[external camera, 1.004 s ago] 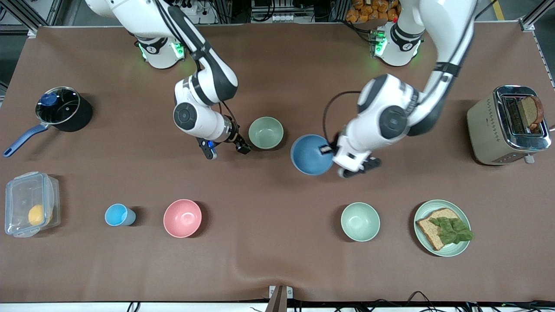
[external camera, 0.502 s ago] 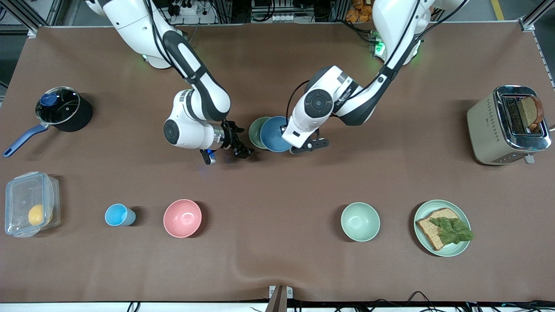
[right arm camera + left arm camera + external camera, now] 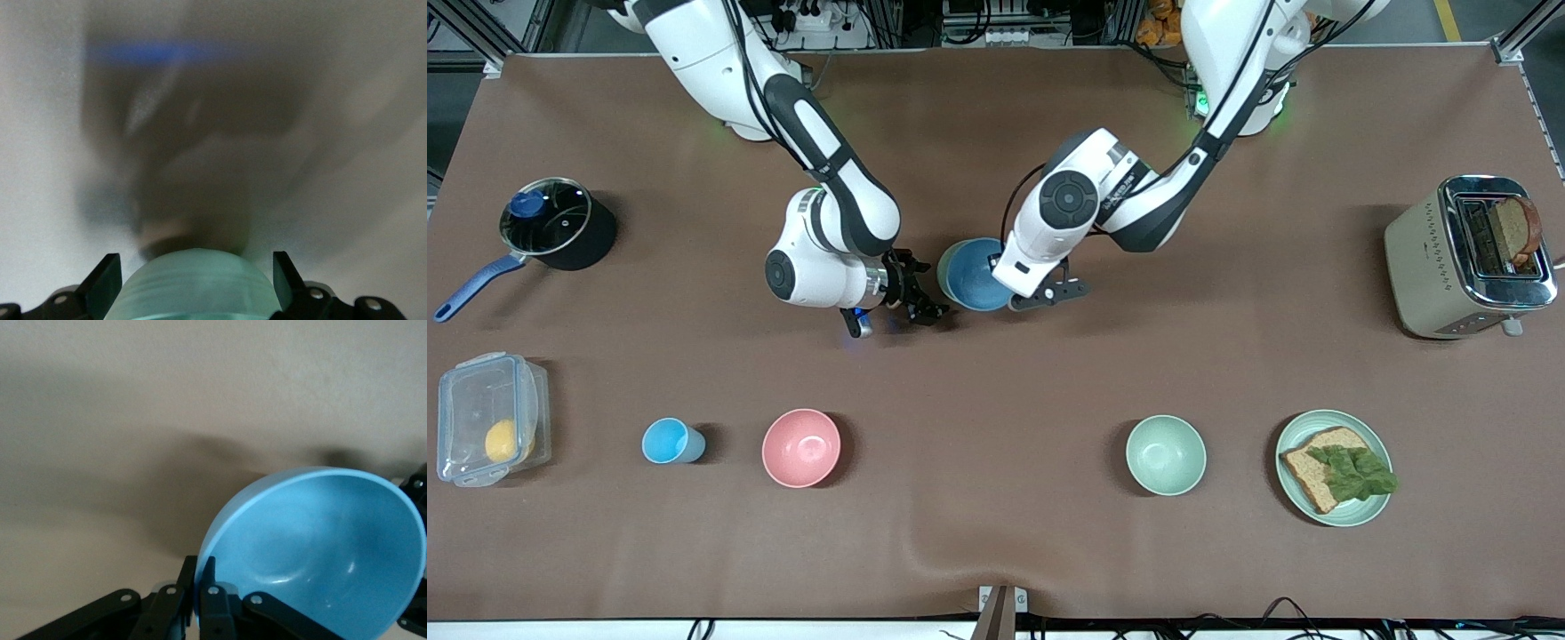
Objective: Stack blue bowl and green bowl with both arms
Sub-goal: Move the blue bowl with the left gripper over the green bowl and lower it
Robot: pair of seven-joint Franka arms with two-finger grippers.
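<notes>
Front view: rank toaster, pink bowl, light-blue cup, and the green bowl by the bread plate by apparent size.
1. Toaster, clearly largest.
2. Pink bowl and green bowl look alike in size; no ranking between them.
3. Light-blue cup, smallest.
All stand on the table, so camera nearness hardly skews this.

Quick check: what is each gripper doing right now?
Left gripper: shut on the blue bowl rim, over the green bowl.
Right gripper: open, holding nothing, beside the green bowl.
</notes>
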